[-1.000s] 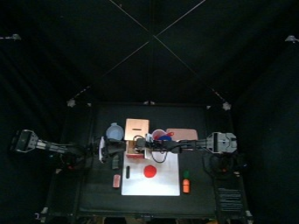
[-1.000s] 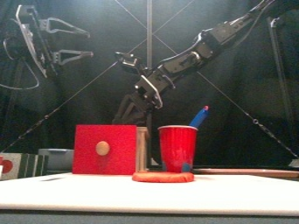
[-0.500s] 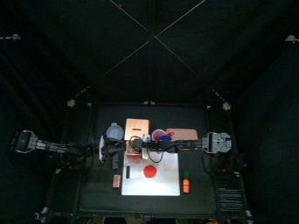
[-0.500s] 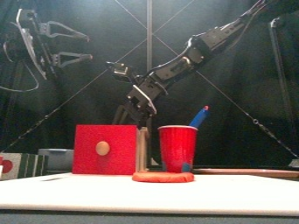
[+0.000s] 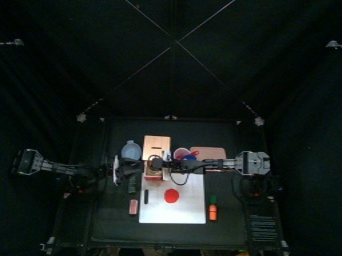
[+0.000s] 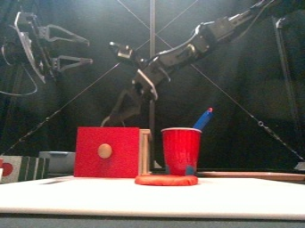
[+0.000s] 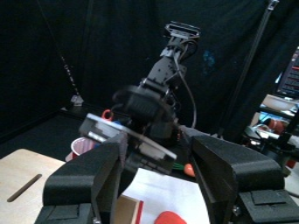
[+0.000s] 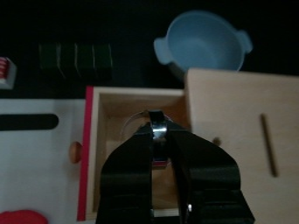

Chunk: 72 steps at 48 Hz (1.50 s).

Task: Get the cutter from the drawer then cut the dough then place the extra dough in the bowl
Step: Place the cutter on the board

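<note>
While left jaws gape, right jaws clench the round metal cutter.

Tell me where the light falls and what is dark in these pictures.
Top view: the white cutting board is brightest, the curtains black. Front view: red drawer front and red cup lit against darkness. Right wrist view: the drawer's inside is dimmer than the box top.
</note>
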Each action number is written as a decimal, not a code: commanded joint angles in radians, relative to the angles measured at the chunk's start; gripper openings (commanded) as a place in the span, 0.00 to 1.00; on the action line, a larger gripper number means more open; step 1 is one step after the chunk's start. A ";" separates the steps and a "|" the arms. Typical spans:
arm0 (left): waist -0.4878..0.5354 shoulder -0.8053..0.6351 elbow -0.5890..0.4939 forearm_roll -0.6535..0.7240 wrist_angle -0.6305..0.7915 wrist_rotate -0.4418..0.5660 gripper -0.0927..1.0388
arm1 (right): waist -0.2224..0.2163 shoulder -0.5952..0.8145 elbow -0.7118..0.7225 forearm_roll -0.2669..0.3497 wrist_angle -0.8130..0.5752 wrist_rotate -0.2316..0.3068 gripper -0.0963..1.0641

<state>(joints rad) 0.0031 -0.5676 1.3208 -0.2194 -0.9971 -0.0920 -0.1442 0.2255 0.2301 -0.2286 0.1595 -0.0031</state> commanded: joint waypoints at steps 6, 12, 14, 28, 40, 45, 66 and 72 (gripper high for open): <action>0.015 0.000 -0.011 0.000 -0.008 0.002 0.85 | 0.025 -0.247 0.077 -0.057 0.009 0.009 0.42; 0.025 0.000 -0.014 0.000 -0.008 0.002 0.85 | 0.049 -0.382 0.201 -0.066 0.023 0.009 0.42; 0.029 0.000 -0.015 0.002 -0.008 0.002 0.85 | 0.060 -0.419 0.252 -0.066 0.028 0.005 0.42; 0.074 0.017 -0.058 0.040 -0.006 0.014 0.85 | 0.144 -0.595 0.617 -0.094 -0.014 0.015 0.42; 0.147 0.138 -0.169 0.091 0.048 0.089 0.85 | 0.147 -0.558 0.733 -0.077 -0.129 0.015 0.42; 0.202 0.192 -0.224 0.060 0.083 0.107 0.85 | 0.140 -0.535 0.749 -0.078 -0.160 0.014 0.42; 0.469 0.410 -0.428 0.130 0.147 0.150 0.85 | 0.129 -0.462 0.761 -0.067 -0.212 0.014 0.62; 0.534 0.442 -0.518 0.158 0.293 0.152 0.85 | 0.133 -0.469 0.749 -0.060 -0.213 0.014 0.70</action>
<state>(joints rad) 0.4924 -0.1381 0.8851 -0.0828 -0.7977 0.0568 -0.0107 -0.2270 1.0002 -0.2945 -0.0445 0.0107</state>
